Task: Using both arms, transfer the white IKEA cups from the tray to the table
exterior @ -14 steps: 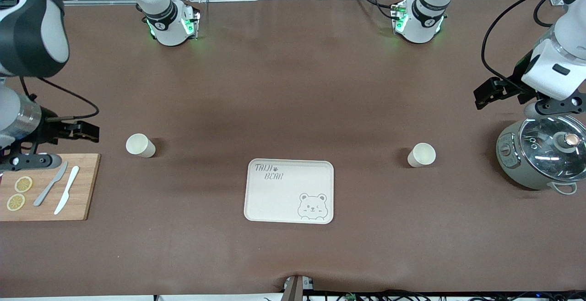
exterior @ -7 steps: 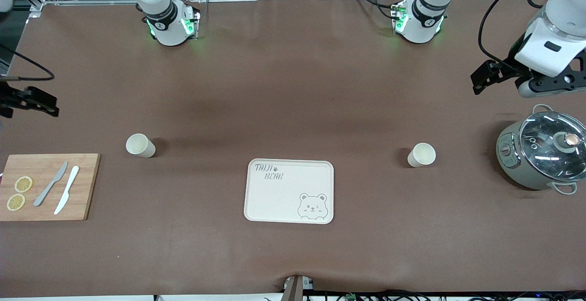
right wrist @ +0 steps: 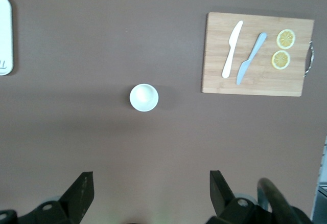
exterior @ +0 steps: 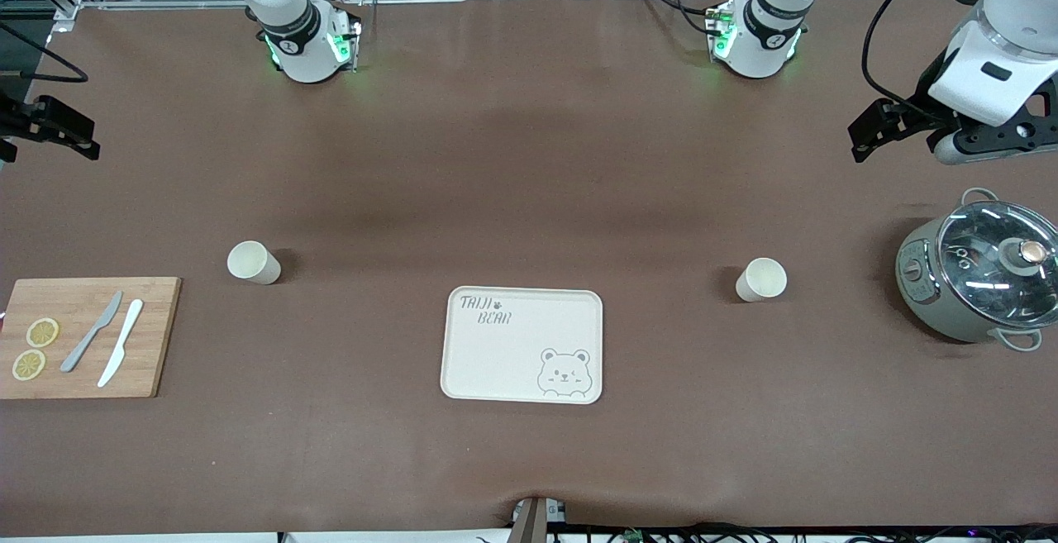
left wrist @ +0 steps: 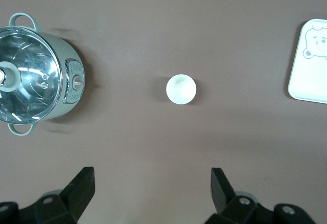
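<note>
Two white IKEA cups stand upright on the brown table, one on each side of the bear-printed tray [exterior: 512, 361]. One cup [exterior: 254, 263] is toward the right arm's end and shows in the right wrist view [right wrist: 144, 97]. The other cup [exterior: 761, 279] is toward the left arm's end and shows in the left wrist view [left wrist: 181, 89]. My right gripper [exterior: 78, 134] hangs open and empty high over the table edge [right wrist: 150, 185]. My left gripper [exterior: 864, 134] hangs open and empty above bare table beside the pot [left wrist: 152, 183]. Neither gripper touches a cup.
A grey-green pot with a glass lid [exterior: 975, 278] stands at the left arm's end. A wooden cutting board [exterior: 149, 336] with two knives and two lemon slices lies at the right arm's end. Both arm bases [exterior: 306, 39] stand along the table's back edge.
The right gripper rose, and both grippers drew back toward the bases' side. The right one left the cutting board's edge and the left one moved off the pot. The cups did not move.
</note>
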